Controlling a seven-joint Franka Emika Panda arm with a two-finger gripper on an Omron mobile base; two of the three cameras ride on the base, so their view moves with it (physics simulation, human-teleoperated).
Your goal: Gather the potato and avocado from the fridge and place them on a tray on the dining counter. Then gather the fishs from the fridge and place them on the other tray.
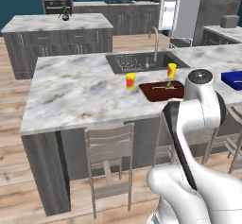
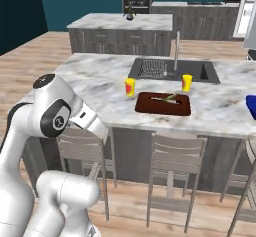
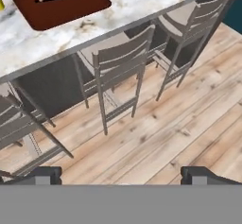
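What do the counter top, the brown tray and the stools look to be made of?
Counter top: polished stone, probably marble, going by the grey-white veining. Brown tray: smooth matte plastic or lacquered wood; uniform reddish-brown, no grain visible. Stools: grey-stained wood by the slatted backs, though painted metal is possible.

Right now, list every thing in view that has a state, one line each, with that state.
gripper: open, holding nothing, over the wood floor.
reddish-brown tray: flat on the dining counter, knife and green vegetable lying in it.
blue tray: on the counter, contents cannot be told.
two yellow cups: upright.
fridge: door open.
stools: tucked under the counter.
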